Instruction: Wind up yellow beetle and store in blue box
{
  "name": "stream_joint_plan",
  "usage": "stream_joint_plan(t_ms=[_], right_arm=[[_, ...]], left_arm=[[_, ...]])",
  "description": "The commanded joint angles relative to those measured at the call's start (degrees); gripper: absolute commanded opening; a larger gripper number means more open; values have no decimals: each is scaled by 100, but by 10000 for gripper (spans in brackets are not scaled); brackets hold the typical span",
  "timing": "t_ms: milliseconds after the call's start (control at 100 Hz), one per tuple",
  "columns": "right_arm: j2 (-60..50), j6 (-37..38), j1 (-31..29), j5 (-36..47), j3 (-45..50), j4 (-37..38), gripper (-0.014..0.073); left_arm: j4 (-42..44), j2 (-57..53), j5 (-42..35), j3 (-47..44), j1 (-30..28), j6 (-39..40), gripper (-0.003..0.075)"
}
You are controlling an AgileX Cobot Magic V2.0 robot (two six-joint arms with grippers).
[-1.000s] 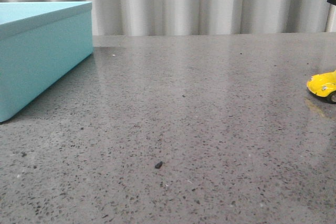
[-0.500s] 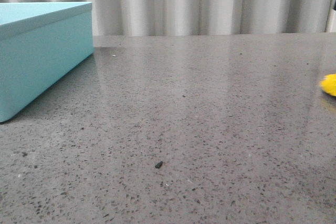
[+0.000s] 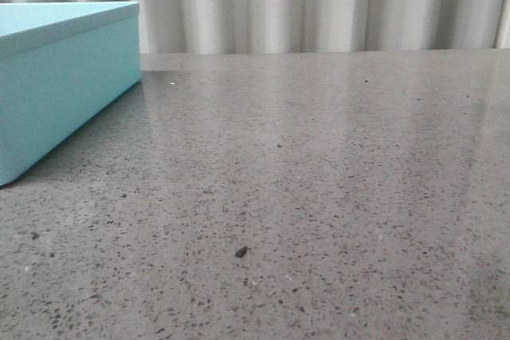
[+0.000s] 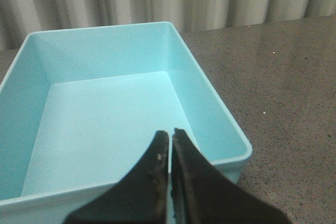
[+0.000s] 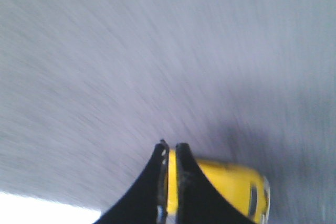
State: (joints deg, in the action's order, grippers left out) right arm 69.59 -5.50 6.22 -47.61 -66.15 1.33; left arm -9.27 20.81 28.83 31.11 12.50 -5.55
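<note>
The blue box [image 3: 64, 93] stands at the table's left side in the front view. In the left wrist view the blue box [image 4: 215, 103] is open and empty. My left gripper [image 4: 171, 132] is shut and empty, and hovers over the box's near rim. The yellow beetle [image 5: 231, 184] shows only in the right wrist view, which is blurred by motion; it is out of the front view. My right gripper [image 5: 171, 146] is shut, with its fingertips over one end of the beetle and the car lying behind them. I cannot tell whether they touch it. Neither gripper shows in the front view.
A grey speckled table [image 3: 319, 165] fills the front view, with a small dark crumb [image 3: 241, 252] near the front. A pleated pale curtain [image 3: 319, 5] hangs behind the table's far edge.
The yellow beetle slid right from the table's right edge in the front view and is now out of that view. The blue box has not moved.
</note>
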Motion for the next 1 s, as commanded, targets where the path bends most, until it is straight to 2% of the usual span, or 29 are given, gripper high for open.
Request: stream_joint_plan(t_ms=[0,160,380,450,560,650,720,900,990], right_arm=[[-1094,-278,396,607,-373,-133,-52],[-2457,-278,656,887,-235,-133,-52],[-4053,-278,656,994,556,509,-52],[-4398,-278,656,1069,869,509,-52],[-4653,-278,656,1071,1243,509,-52],[-4666,-278,656,1018,1354,509,-52],[-4666,-278,656,995,1363,509,-52],[-4666,-278,656,1020,1363,509,-52],[-4666,-278,656,1008,1363,509,-52]], left_arm=[[-56,94,-403,177,40,0,-21],[-56,134,-479,177,40,0,-21],[-557,584,-1163,192,62,-27,-20],[-778,889,-1312,246,180,-429,-11],[-983,1486,-1345,529,561,-1269,96],[-983,2019,-1345,887,967,-1576,220],[-983,2450,-1345,1201,1304,-1664,287],[-676,3602,-1224,2111,2048,-1673,305],[-230,4206,-688,2678,2255,-1673,306]])
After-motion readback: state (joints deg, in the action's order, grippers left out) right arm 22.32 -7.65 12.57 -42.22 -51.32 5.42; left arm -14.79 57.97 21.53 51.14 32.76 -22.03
